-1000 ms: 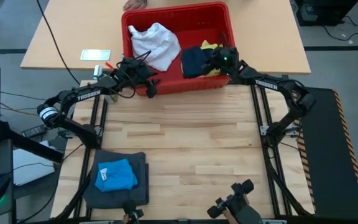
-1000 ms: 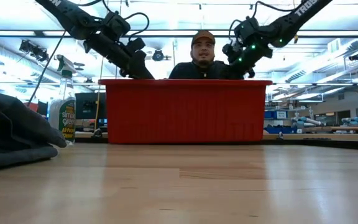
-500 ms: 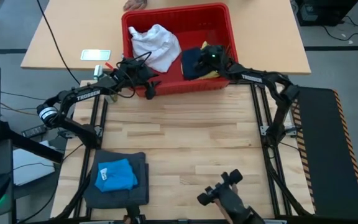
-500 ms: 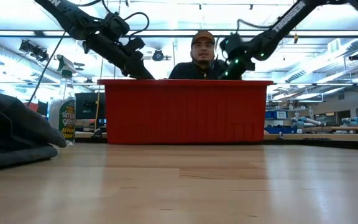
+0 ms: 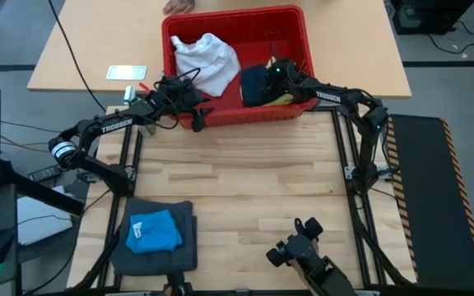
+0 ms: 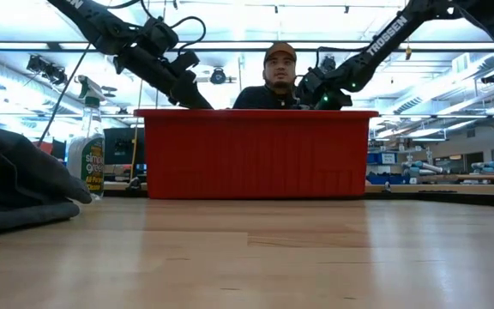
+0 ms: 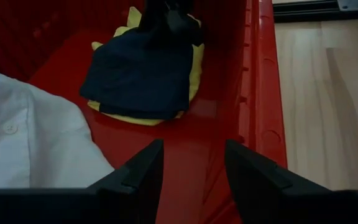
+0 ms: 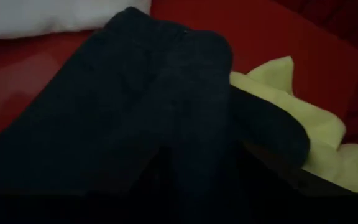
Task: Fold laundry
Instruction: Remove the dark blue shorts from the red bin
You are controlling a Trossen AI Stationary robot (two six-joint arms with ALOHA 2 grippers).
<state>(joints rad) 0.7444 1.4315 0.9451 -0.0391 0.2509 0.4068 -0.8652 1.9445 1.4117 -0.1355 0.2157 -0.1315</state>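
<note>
The red basket (image 5: 230, 16) stands at the table's far edge. A white garment (image 5: 208, 59) lies in its left half. A dark navy garment (image 5: 255, 82) lies in its right half on top of a yellow one (image 7: 194, 68). My right gripper (image 5: 271, 76) is inside the basket, open, slanting down over the navy garment (image 8: 135, 106). My left gripper (image 7: 194, 177) hangs open with nothing between its fingers, just inside the basket's near wall (image 7: 260, 93). At the near left, a bright blue garment (image 5: 153, 232) lies on a dark grey one (image 5: 159, 255). My right gripper comes at the navy garment's right part (image 8: 197, 124) slanting down from the table's right. Its dark fingers merge with the dark cloth in the wrist view, so I cannot tell whether they touch it.
A person (image 6: 280, 81) stands behind the basket, with a hand (image 5: 179, 6) at the far edge. A spray bottle (image 6: 86, 154) and a pale flat object (image 5: 127, 72) are at the far left. A dark device (image 5: 299, 247) sits at the near edge. Bare wood lies mid-table.
My right gripper has gone down into the basket and toward the table's left, over the navy garment, tipping its fingers lower. The dark device at the near edge has shifted about.
</note>
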